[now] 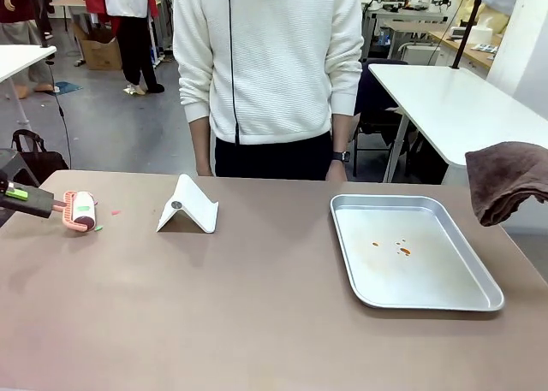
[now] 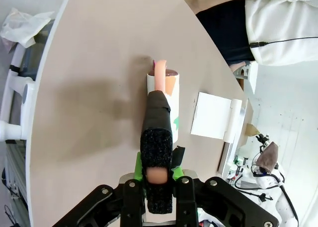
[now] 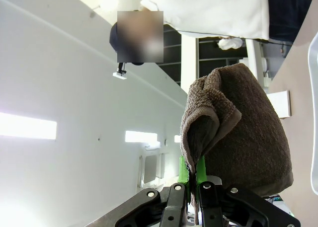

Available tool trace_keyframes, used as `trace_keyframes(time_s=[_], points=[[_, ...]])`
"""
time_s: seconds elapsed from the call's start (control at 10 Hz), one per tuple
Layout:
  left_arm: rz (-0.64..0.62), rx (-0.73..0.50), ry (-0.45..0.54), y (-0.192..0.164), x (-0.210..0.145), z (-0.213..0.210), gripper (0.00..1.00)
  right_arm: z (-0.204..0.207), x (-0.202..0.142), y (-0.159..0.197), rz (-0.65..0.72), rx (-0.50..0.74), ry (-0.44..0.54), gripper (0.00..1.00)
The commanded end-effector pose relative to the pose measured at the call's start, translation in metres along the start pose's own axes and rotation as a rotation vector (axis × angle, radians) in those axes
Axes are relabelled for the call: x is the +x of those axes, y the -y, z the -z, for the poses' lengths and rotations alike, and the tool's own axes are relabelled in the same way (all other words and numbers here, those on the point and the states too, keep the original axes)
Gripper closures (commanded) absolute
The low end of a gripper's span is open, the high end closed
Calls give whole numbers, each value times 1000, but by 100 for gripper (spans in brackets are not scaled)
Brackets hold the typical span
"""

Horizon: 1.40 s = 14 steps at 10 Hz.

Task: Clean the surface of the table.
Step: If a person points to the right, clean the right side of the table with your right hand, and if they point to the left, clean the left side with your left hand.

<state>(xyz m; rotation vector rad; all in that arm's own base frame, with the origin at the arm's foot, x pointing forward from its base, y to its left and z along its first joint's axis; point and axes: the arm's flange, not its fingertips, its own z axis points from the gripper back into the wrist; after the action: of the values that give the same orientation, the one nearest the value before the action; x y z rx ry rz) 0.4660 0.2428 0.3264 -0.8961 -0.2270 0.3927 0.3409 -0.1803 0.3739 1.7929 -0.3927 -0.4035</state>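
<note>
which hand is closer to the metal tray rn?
Right. The right hand, shut on the brown towel, hangs just past the tray on its right; the left hand holds the lint roller at the far left of the table.

A wide table [image 1: 257, 314] with a smooth, matte brown-taupe top. A shallow metal tray [image 1: 428, 275] lies flat on its right half, with a few small orange-brown specks [image 1: 404, 251] on the tray's floor. Left of the tray and well apart from it stands a white folded stand [image 1: 188, 207], shaped like a tent. Much farther left of the tray, a lint roller [image 1: 83, 210] with a pink frame and white roll appears to rest on the tabletop. On the tray side of the roller lie a pink crumb [image 1: 116, 212] and a green crumb [image 1: 98, 228].
</note>
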Motion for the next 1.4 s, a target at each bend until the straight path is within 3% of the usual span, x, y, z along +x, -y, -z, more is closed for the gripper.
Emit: trace_keyframes(time_s=[0.0,0.9,1.3], points=[[-18,92,-49,-6,-3,29,78,-2,-1,-4,-4,7,-12,100],[68,95,-160,56,-2,112,78,-2,-1,-4,-4,7,-12,100],[115,-15,-115,72,-6,85,78,-2,-1,-4,-4,7,-12,100]])
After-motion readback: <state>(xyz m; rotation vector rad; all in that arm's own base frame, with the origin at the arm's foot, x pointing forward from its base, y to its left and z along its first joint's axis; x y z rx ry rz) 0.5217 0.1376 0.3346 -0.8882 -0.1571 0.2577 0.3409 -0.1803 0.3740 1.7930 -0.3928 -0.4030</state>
